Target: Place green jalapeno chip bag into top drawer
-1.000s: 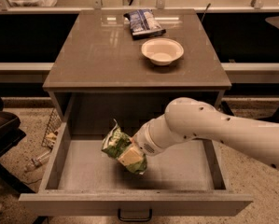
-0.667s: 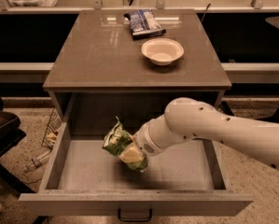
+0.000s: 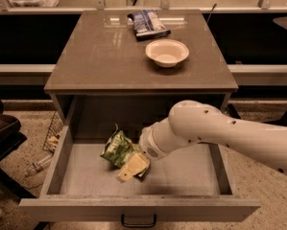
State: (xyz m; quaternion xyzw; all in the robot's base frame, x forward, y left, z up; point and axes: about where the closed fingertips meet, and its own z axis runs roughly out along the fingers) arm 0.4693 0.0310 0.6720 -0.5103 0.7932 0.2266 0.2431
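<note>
The small crinkled light-green foil green jalapeno chip bag point(image 3: 118, 150) lies inside the open cavity of the top drawer point(image 3: 181, 178), a wide shallow grey-brown box with a pale flat bottom. The bag sits toward 10 o'clock of the bottom's centre. It rests on the bottom.

The gripper point(image 3: 129, 165) is at the bag's 5 o'clock side, fully open. Its pale fingers point(image 3: 135, 166) are spread beside the foil. Only one of them shows plainly; the other is hidden behind the bag. The thick white arm point(image 3: 220, 133) reaches in from 3 o'clock. It covers part of the drawer's right wall and is cut off at the frame edge.

A dark metal handle point(image 3: 138, 221) sits on the drawer's front panel at 6 o'clock, partly cropped.

Above, on the brown flat-topped desk point(image 3: 104, 56), a shallow cream bowl point(image 3: 166, 52) stands toward 2 o'clock. A blue-and-white snack bag point(image 3: 149, 23) lies at 12 o'clock near the far edge.

On the floor at 9 o'clock, small wire and bottle-like clutter point(image 3: 46, 147) is too dim to identify.
</note>
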